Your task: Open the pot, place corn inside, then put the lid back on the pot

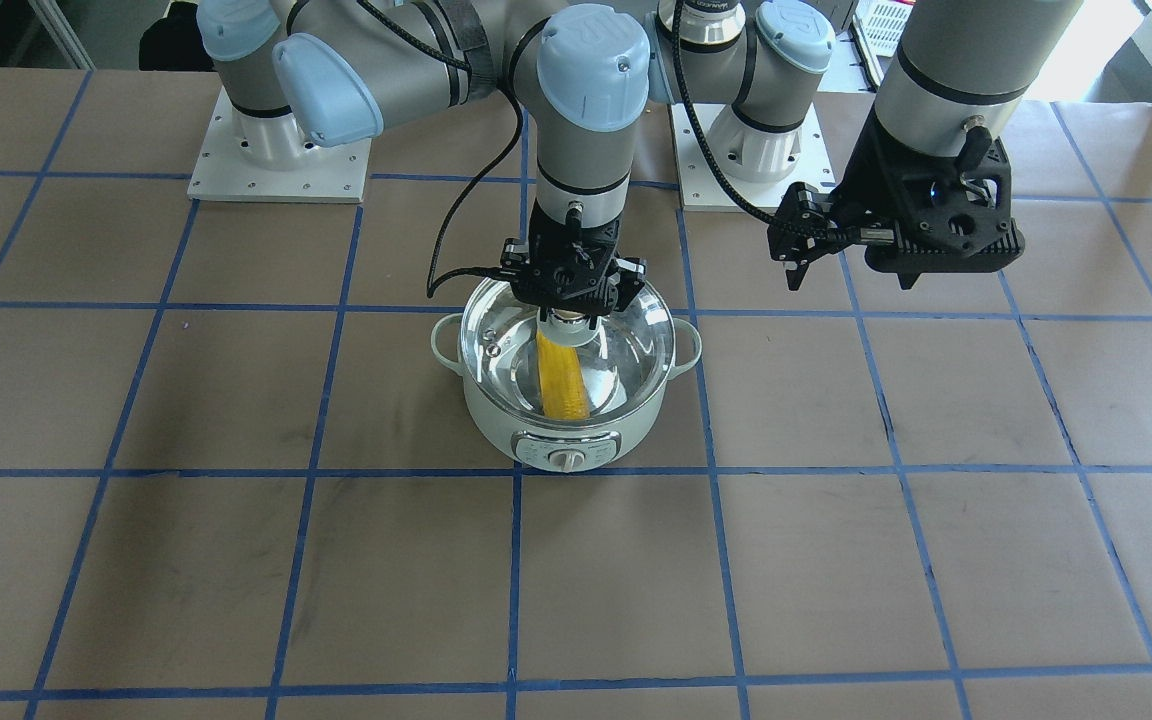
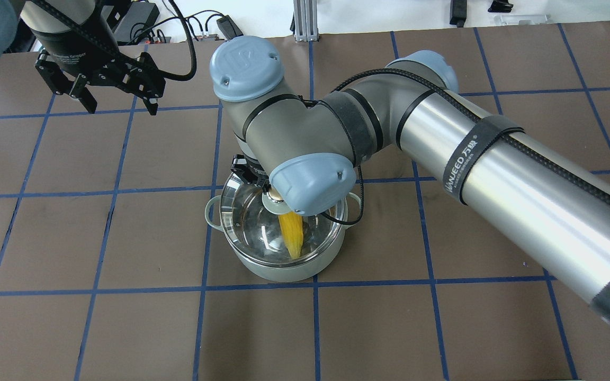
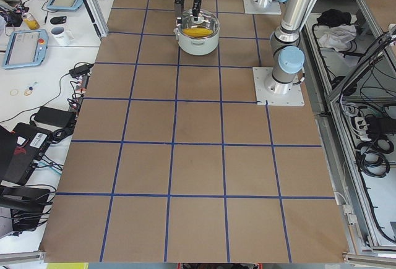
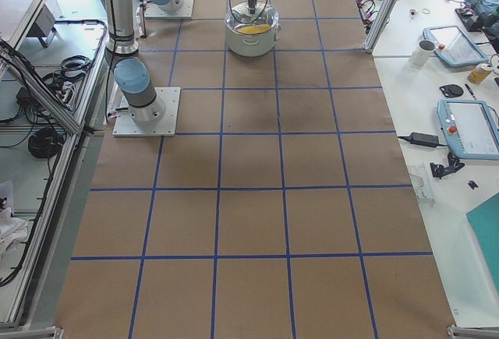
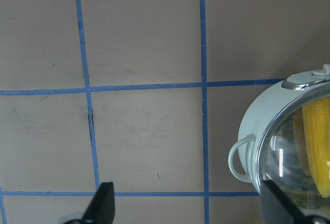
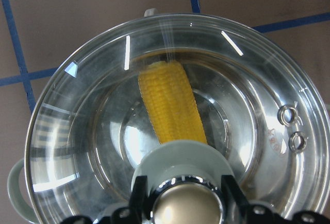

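The mint-green pot (image 1: 496, 425) stands mid-table with its dial facing the front camera. The yellow corn (image 1: 563, 375) lies inside it and shows through the clear glass lid (image 1: 626, 330), which sits level at the pot's rim. My right gripper (image 1: 573, 310) is straight above the pot and shut on the lid's knob (image 6: 188, 206); the right wrist view shows a finger on each side of the knob, with the corn (image 6: 170, 105) below. My left gripper (image 1: 848, 270) is open and empty, hovering above the table beside the pot (image 5: 252, 126).
The table is brown paper with a blue tape grid. The two arm bases (image 1: 281, 160) stand behind the pot. Side desks hold tablets and a mug (image 3: 60, 34). The right arm's long tube (image 2: 495, 169) crosses above the table.
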`<state>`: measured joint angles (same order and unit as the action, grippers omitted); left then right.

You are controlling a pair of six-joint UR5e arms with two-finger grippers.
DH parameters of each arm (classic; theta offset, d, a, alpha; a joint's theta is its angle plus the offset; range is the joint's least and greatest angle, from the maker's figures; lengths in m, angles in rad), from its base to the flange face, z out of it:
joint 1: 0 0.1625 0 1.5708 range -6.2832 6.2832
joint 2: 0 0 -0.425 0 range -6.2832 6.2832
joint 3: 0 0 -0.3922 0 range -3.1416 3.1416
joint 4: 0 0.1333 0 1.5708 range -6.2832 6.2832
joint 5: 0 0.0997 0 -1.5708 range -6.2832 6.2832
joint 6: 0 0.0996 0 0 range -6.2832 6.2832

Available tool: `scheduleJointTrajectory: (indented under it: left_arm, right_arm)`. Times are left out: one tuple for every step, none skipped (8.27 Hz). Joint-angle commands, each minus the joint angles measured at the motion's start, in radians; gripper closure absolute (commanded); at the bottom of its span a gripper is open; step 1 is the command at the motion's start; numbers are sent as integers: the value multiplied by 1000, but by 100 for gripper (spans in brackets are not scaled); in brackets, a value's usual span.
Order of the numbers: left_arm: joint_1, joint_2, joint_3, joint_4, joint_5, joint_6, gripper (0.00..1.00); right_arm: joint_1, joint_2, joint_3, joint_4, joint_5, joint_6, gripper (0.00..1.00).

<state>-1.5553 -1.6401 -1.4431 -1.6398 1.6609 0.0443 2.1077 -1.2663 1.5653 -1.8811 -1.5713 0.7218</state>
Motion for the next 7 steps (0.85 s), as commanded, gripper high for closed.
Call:
scheduleJointTrajectory:
  left_arm:
    - [0,0,0,0,-1,0,0]
    - [1,-1,0,0,-1,0,0]
    - [0,0,0,0,-3,0,0]
    - [1,0,0,0,-4,0,0]
    - [1,0,0,0,-6,0,0]
    - [1,0,0,0,-6,0,0]
    - [0,0,0,0,-7,0,0]
  right_arm:
    - [0,1,4,-6,1,1,81]
    - [0,1,4,2,2,2,81]
    - [0,1,4,5,4,1,81]
    - [0,1,4,5,4,-5,81]
    - [0,1,4,5,5,-5,81]
    - [0,-2,4,5,10,-2,81]
    - [0,-4,4,5,39,2,81]
